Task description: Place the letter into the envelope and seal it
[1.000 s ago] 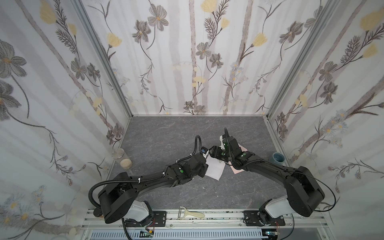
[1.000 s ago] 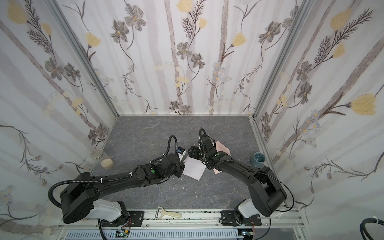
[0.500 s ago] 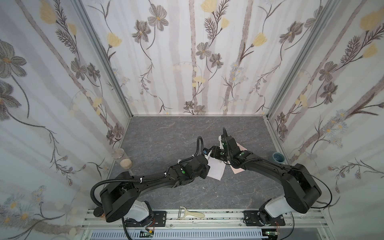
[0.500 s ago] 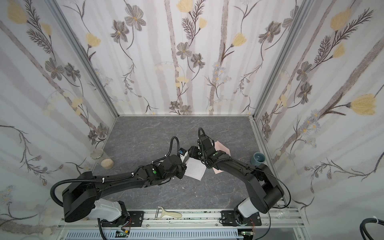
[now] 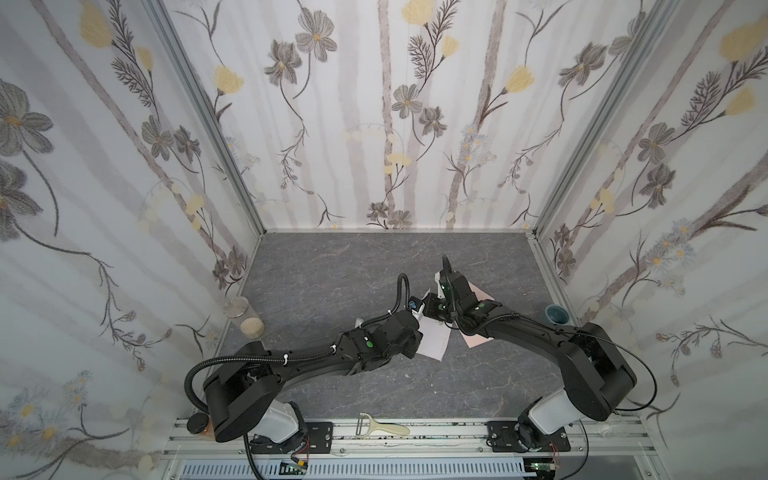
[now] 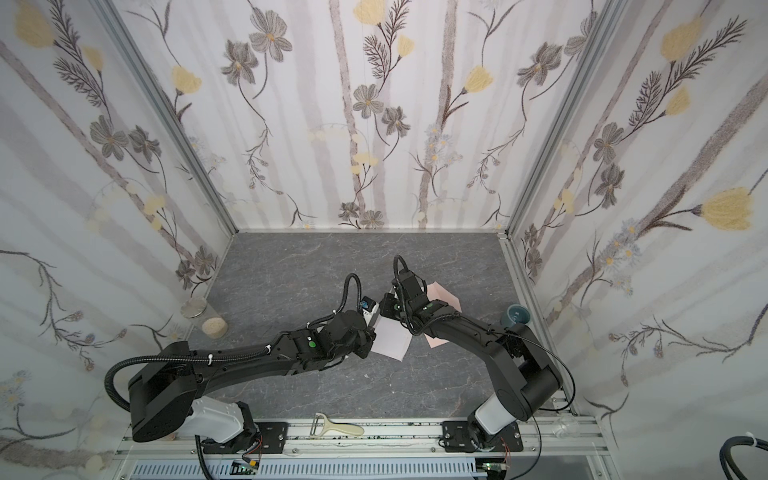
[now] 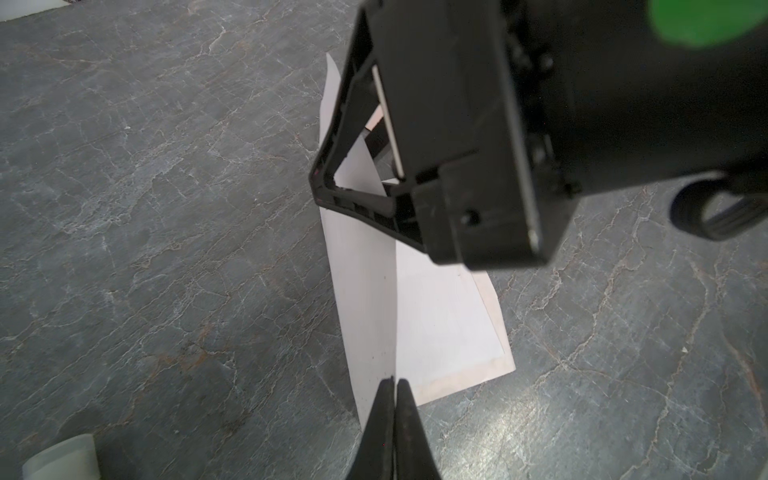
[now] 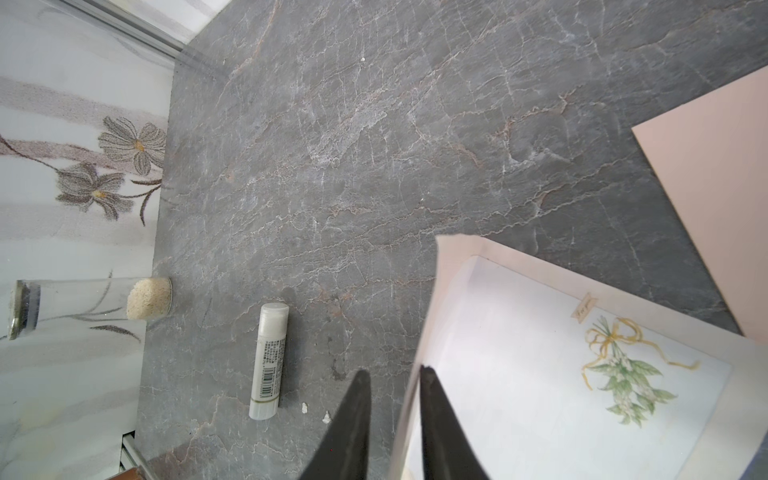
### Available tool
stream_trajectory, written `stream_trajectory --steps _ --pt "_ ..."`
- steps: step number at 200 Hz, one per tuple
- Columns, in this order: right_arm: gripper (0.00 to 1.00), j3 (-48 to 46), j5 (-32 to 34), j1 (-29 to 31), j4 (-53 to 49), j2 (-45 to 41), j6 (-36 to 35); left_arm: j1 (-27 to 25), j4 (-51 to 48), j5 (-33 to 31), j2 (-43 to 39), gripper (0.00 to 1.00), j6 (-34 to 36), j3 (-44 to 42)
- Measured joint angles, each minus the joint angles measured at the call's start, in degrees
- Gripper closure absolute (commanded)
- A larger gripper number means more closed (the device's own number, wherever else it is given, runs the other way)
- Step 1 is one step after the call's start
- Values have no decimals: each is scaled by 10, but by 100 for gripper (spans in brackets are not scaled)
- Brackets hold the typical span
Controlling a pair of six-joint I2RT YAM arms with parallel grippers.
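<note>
**Fig. Bimanual cell: letter-handling step, before insertion.**

- **Table** (image 5: pixel 332 291): grey stone-look surface. Both arms meet just R of centre.
- **The letter** (image 5: pixel 434 340): white sheet at mid-table, between the two wrists and wholly outside the envelope. R wrist view shows the floral print facing up and one edge curled upward.
- **The envelope** (image 5: pixel 478 338): pale pink, flat on the table just R of the letter. Its middle is hidden under the R arm, so flap state can't be told, nor whether it touches the letter.
- **Left gripper** (image 7: pixel 392 384): tips pressed together on the letter's L edge, sheet pinched between them.
- **Right gripper** (image 8: pixel 394 370): jaws narrowly apart, straddling the letter's curled-up edge. One finger sits against the paper and the other stands clear w/ a visible gap, so it is not clamped as shown.
- **Glue stick** (image 8: pixel 269 359): small white tube lying on the table L of the letter, well apart from the envelope, w/ no gripper on it.

**Step (judged):** setting up a two-handed hold on the letter. Insertion and sealing are not yet done.

**Next move (judged):** R jaws need to close on the raised edge w/o creasing the thin paper. The sheet then needs lining up w/ the envelope mouth. That requires the R arm to clear the envelope and the flap to be open.
</note>
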Motion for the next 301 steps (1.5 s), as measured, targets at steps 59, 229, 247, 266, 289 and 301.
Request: stream_trajectory --steps 59,229,247,266,289,301 --pt "100 -14 -5 0 2 1 0 5 0 6 -32 61 -14 1" --pt "100 -104 -130 -50 82 -36 -67 188 182 328 -33 45 -260 -179" --pt "100 -105 -155 -61 89 -40 -69 189 207 350 -15 44 -267 -181" --pt "100 -110 -176 -71 103 -51 -68 189 240 367 1 42 -279 -192" --pt "100 -116 -196 -80 115 -67 -66 190 273 383 16 39 -291 -203" --pt "100 -119 -206 -84 117 -80 -65 191 294 391 25 39 -298 -205"
